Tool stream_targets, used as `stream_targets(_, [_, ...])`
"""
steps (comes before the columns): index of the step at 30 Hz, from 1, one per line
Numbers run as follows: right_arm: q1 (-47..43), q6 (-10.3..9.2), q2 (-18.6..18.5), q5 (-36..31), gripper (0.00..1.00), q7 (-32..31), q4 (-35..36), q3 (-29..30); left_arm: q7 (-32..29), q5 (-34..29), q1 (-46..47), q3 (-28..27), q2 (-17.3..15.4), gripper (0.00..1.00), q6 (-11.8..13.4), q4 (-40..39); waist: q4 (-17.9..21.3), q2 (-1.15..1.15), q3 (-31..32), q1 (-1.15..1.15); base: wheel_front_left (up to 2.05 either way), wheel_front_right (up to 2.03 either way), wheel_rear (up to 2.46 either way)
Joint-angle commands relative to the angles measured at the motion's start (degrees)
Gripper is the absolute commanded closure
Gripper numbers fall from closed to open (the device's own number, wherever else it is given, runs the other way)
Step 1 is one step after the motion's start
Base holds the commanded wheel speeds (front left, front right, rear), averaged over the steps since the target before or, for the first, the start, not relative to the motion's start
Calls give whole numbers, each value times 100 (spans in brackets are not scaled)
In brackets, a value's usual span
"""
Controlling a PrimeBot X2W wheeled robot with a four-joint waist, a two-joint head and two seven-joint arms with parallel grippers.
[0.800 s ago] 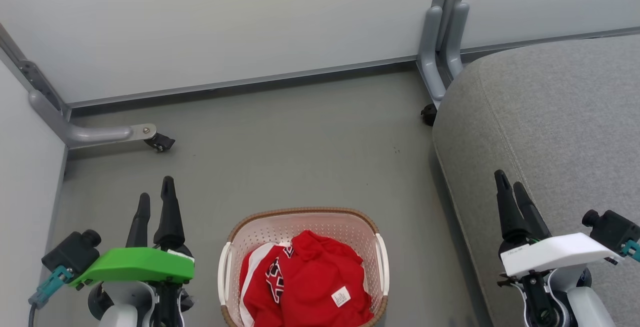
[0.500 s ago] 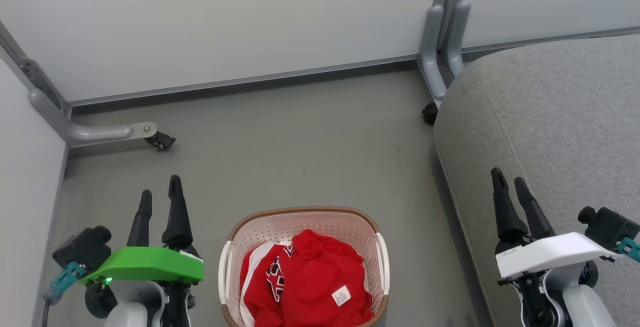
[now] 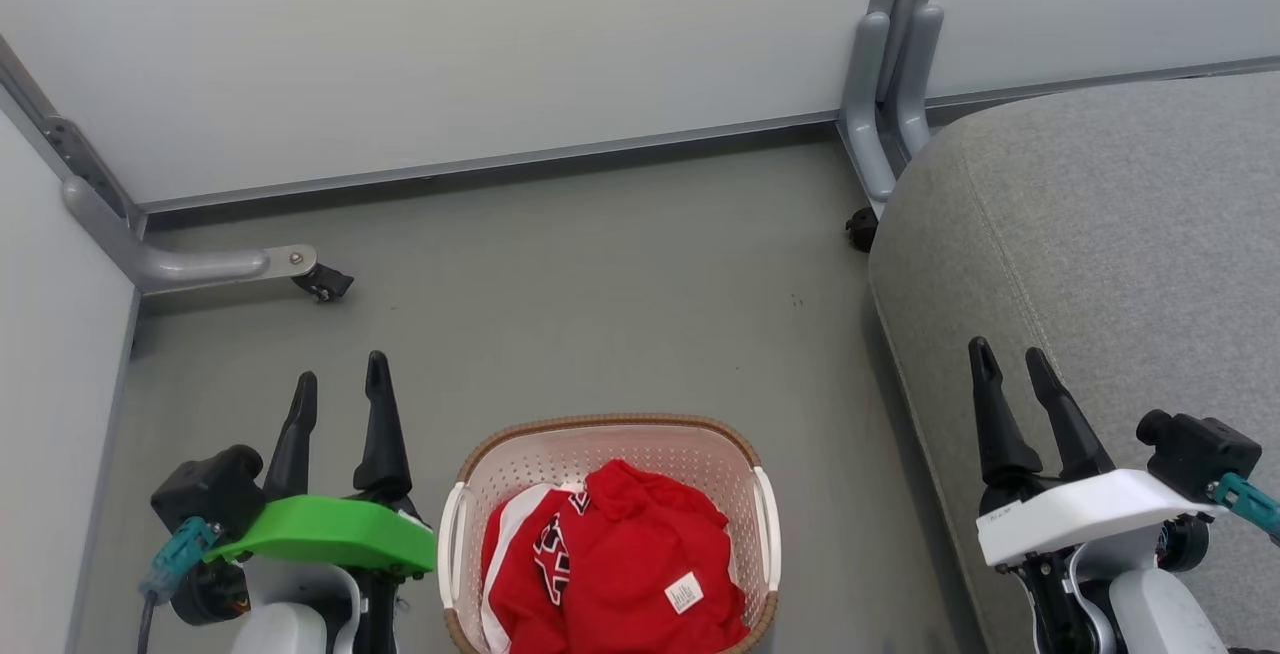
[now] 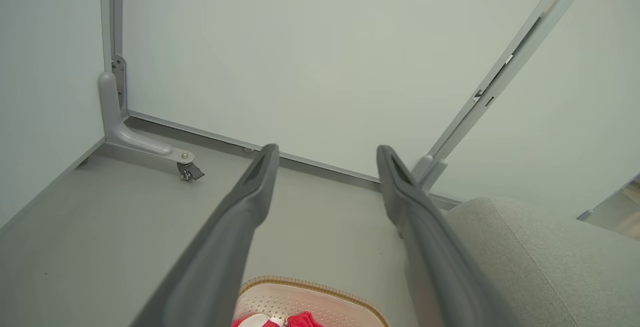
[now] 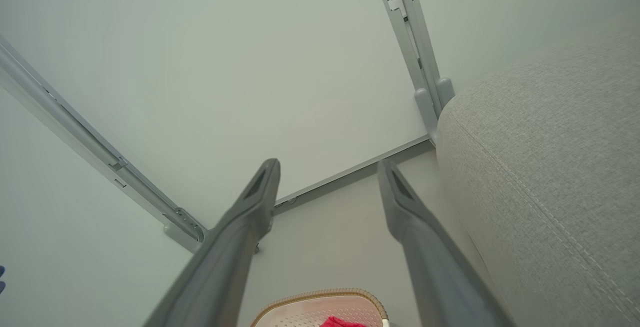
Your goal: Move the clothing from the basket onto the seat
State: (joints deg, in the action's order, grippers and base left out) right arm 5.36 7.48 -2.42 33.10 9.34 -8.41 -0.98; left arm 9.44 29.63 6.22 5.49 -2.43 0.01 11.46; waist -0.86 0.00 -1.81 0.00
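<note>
The cream basket [image 3: 478, 474] with a brown rim stands on the floor at the bottom centre of the head view, heaped with red clothing [image 3: 620, 564] bearing white stripes and a small white tag. To its left my left gripper [image 3: 341, 376] is open and empty. My right gripper [image 3: 1007, 359] is open and empty in front of the grey seat [image 3: 1110, 234], to the basket's right. The left wrist view catches the basket [image 4: 312, 299] and a bit of clothing [image 4: 300, 321] between its fingers, with the seat [image 4: 540, 262] at right. In the right wrist view are the basket [image 5: 305, 309] and seat [image 5: 545, 167].
Pale partition walls stand behind and to the left. A grey foot with a black caster [image 3: 320, 284] juts onto the floor at left. Another grey partition post [image 3: 880, 94] and caster [image 3: 860, 229] stand beside the seat's far corner. Open grey floor lies beyond the basket.
Both grippers have drifted inward toward the basket: the left one to the right, the right one slightly left. Both stay open. Basket and clothing have not moved.
</note>
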Motion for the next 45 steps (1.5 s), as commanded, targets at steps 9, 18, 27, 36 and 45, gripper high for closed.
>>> stream_targets(9, [108, 2, -42, -603, 0, 168, 15, -50, 156, -636, 94, 102, -50, 0, 50, -95, -12, 0, 2, 0, 0, 0, 0])
stream_targets(18, [121, 2, -46, -1065, 0, 286, 33, -79, 272, -1134, 107, 177, -52, 0, 77, -115, -37, 0, -9, 0, 0, 0, 0])
stream_targets(27, [130, 2, -51, -1463, 0, 390, 10, -97, 374, -1523, 111, 270, -56, 0, 107, -157, -60, 0, -19, 0, 0, 0, 0])
stream_targets(36, [146, 1, -56, -1820, 0, 483, -36, -89, 474, -1900, 142, 323, -59, 0, 132, -143, -94, 0, -59, 0, 0, 0, 0])
stream_targets(45, [170, 1, -60, -2177, 0, 573, -93, -118, 561, -2253, 135, 381, -62, 0, 168, -159, -115, 0, -92, 0, 0, 0, 0])
